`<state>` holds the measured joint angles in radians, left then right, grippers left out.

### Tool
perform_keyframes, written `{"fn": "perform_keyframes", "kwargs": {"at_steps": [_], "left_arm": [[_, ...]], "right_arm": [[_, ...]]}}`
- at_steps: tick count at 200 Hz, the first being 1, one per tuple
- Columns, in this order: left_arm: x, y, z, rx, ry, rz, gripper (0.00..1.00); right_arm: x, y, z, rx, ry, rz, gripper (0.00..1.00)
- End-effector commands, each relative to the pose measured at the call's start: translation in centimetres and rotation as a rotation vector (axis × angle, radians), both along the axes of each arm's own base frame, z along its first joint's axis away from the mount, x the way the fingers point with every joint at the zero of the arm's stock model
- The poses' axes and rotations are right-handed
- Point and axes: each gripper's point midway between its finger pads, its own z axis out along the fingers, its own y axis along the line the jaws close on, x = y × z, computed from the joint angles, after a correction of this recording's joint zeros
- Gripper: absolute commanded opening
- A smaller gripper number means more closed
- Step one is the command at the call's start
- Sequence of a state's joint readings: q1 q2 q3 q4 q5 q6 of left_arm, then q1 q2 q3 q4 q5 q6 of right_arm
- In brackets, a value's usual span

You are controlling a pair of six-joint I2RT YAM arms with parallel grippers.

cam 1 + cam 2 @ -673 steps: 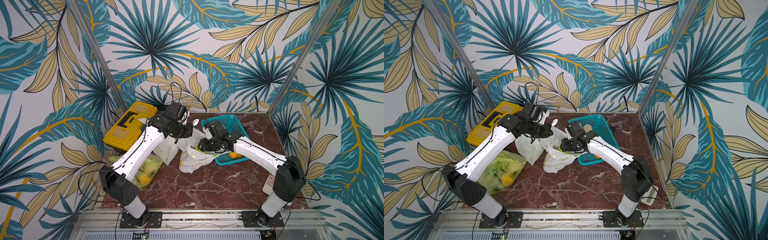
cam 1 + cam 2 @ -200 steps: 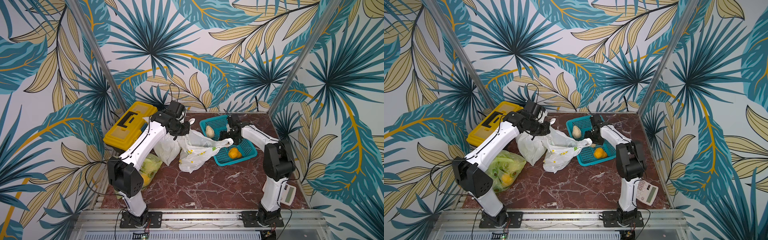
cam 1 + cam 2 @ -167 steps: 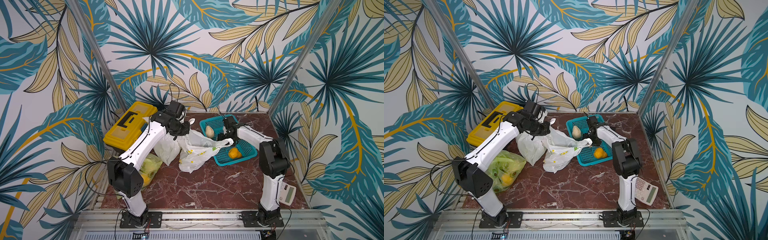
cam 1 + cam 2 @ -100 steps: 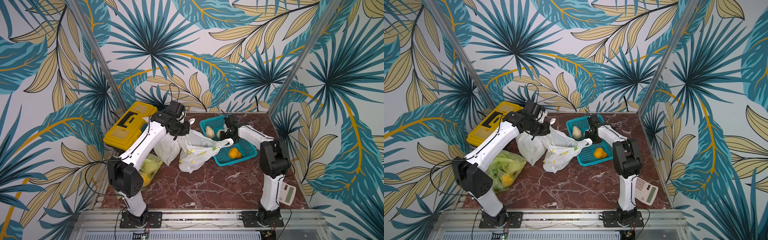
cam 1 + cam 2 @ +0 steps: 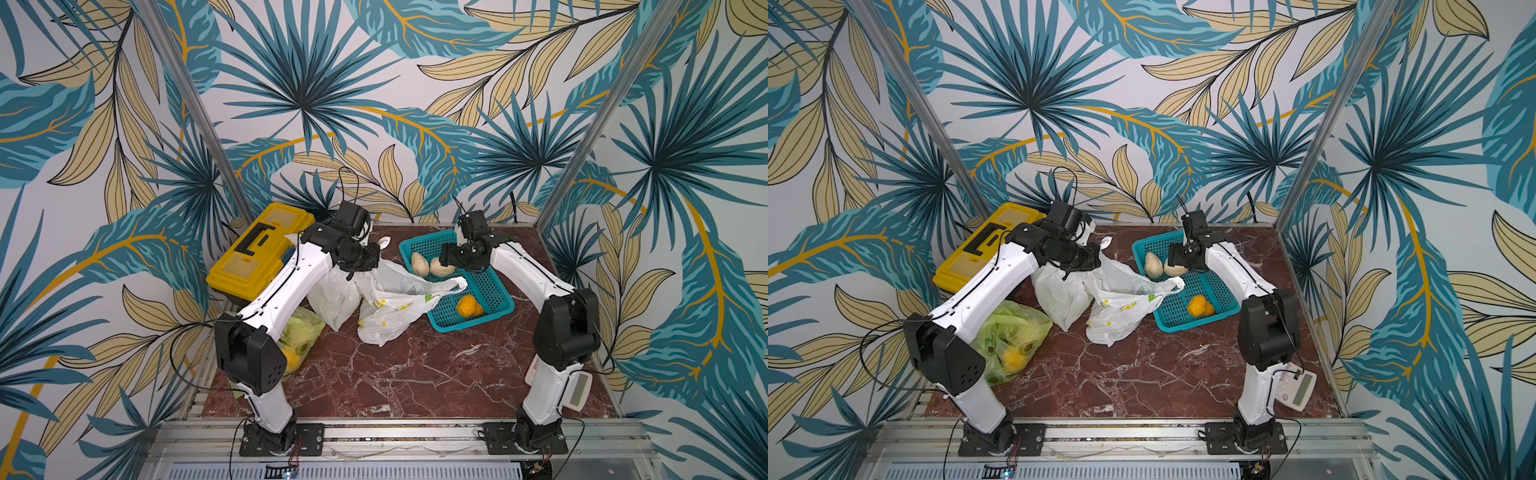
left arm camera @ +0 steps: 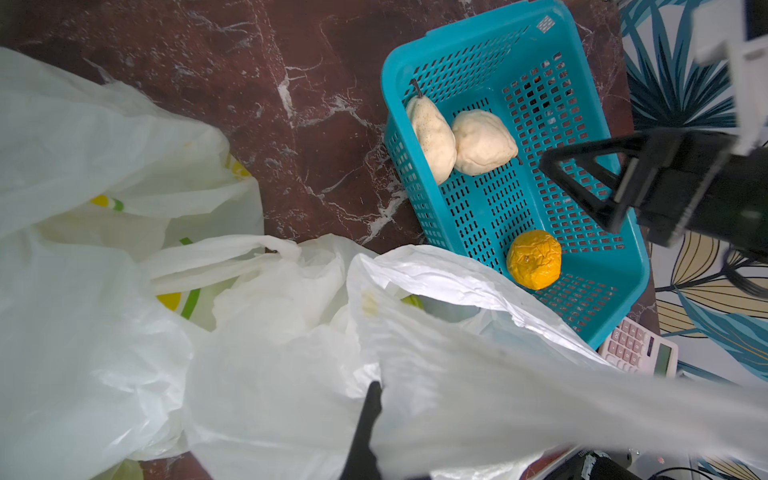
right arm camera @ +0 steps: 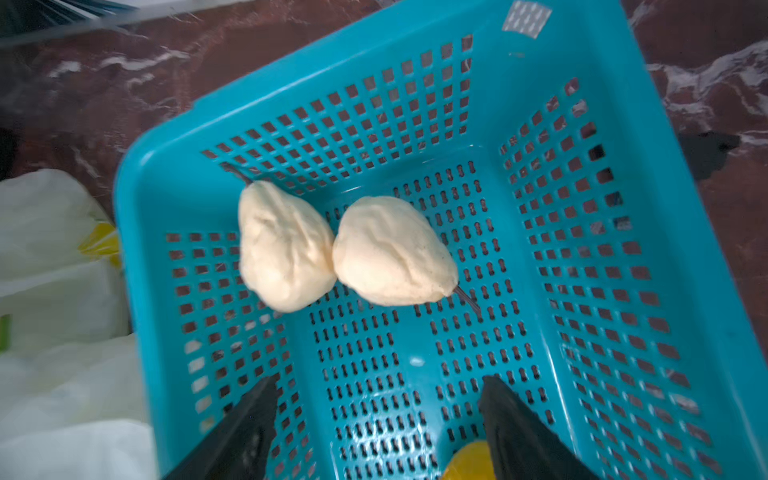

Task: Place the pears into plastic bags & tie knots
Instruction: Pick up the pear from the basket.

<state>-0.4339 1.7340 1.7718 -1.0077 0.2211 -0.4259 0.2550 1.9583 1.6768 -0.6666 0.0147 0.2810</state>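
Two cream pears (image 7: 286, 249) lie touching in the teal basket (image 7: 486, 91).

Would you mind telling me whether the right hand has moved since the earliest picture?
Yes. The right hand has gone from over the printed bag, beside the basket, to above the basket's far end, next to the pale pears.

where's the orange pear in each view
Top view: orange pear at the teal basket's near end.
Top view: same place.
Left wrist: in the basket, near the white bag.
Right wrist: just a sliver, cut by the frame edge.
Shared landmark: two cream pears touching at the basket's far end.
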Motion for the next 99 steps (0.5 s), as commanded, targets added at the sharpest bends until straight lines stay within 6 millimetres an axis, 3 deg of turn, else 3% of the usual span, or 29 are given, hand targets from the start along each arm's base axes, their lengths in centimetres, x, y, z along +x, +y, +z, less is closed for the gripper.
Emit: {"fn": "perform_keyframes", "kwargs": {"at_steps": [1,27,52,83,99], "left_arm": [[-0.3,-0.1,1.4,-0.024,-0.032,-0.016,0.00],[-1.0,-0.3,0.8,-0.014,-0.019,-0.024,0.00],[-1.2,-0.2,0.3,-0.005,-0.009,-0.028,0.00],[-1.2,-0.1,0.4,0.002,-0.017,-0.032,0.00],[-1.3,-0.1,0.3,0.000,-0.013,-0.033,0.00]], "right_arm": [[1.5,-0.9,-2.6,-0.105,0.048,0.028,0.79],[3.4,0.1,-5.7,-0.091,0.098,0.040,0.78],[3.5,0.0,-8.5,-0.110,0.161,0.038,0.74],[3.5,0.7,-9.2,-0.047,0.147,0.029,0.71],[3.7,1.0,-9.2,-0.037,0.154,0.037,0.77]]}}
